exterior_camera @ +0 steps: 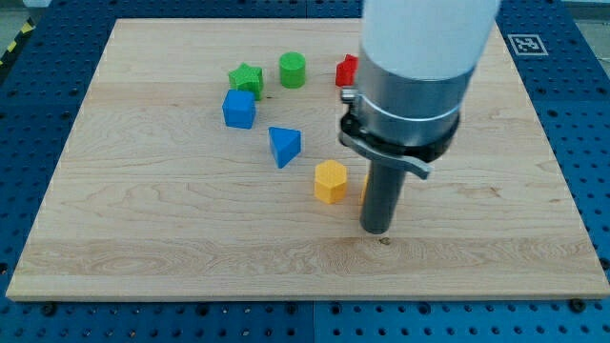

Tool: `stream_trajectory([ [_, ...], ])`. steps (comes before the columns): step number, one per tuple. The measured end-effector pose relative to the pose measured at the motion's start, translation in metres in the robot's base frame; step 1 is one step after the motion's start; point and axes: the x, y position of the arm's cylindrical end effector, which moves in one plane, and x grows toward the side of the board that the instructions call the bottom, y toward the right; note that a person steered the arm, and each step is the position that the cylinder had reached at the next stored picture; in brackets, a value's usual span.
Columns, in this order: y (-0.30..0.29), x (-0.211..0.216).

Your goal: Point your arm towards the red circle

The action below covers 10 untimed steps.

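Observation:
A red block [346, 70] shows near the view's top, just left of the arm body, which hides most of it, so I cannot make out its shape. My tip [378, 232] rests on the board in the lower middle, well below the red block. It is to the lower right of a yellow hexagon [331, 181] and apart from it. A thin sliver of an orange-yellow block [365, 187] shows at the rod's left edge, mostly hidden behind the rod.
A green star [246, 78] and a green cylinder [293, 70] sit at the upper middle. A blue cube [239, 109] lies below the star, and a blue triangle [283, 145] lies to its lower right. The wooden board [143, 229] is edged by blue table.

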Motion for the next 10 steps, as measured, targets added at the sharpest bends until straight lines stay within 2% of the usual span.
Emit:
stream_trajectory([
  [2, 0.012, 0.003],
  [4, 0.087, 0.007],
  [5, 0.142, -0.018],
  [6, 0.182, -0.069],
  [7, 0.186, -0.129],
  [8, 0.171, -0.169],
  [10, 0.086, -0.162],
])
